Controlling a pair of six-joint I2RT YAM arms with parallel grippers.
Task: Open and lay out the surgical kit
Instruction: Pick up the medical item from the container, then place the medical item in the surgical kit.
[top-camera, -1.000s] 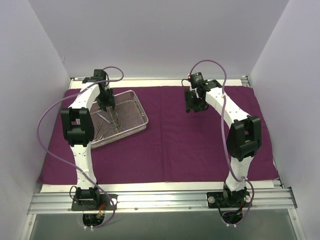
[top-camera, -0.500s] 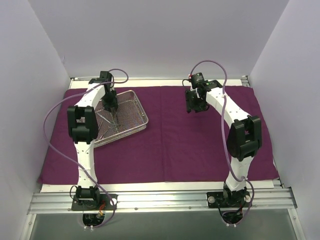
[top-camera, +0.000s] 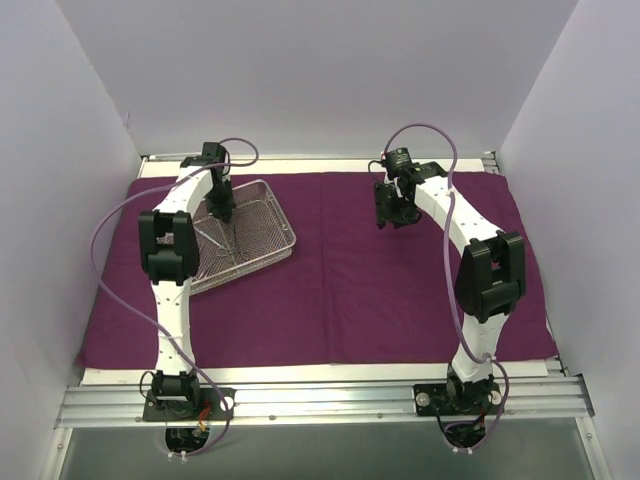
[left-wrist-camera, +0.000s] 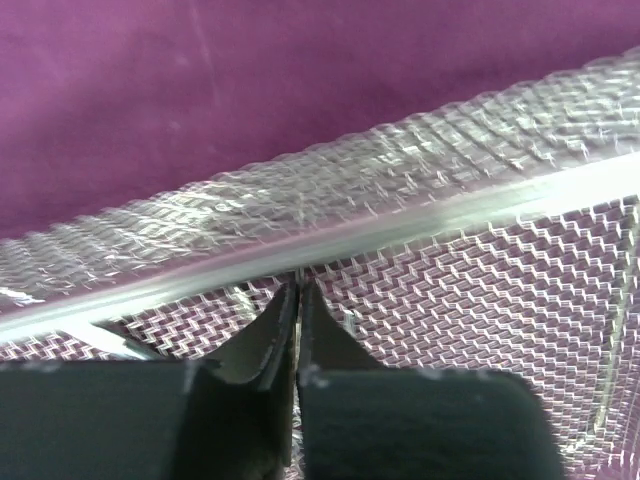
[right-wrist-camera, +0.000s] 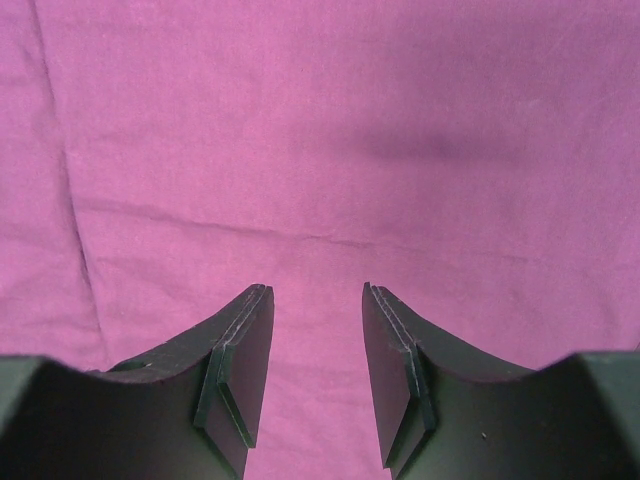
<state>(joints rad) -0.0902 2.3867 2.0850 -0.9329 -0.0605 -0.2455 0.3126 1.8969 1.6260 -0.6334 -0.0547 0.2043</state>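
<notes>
Reaching arm: left, bent down over the far part of the wire-mesh tray
Left gripper: fingers pressed together with no gap, tips right at the tray's rim wire; cannot tell whether anything thin is pinched
Right gripper: jaws partly apart, nothing between them, held above bare cloth at far centre-right
Cloth wrap: dark magenta-purple, spread flat across the table, faint creases in the right wrist view
Tray position: on the cloth's far left, turned at an angle to the cloth's edges
Instruments: slim metal pieces lying inside the tray, just near of the left gripper; too small to tell kinds
</notes>
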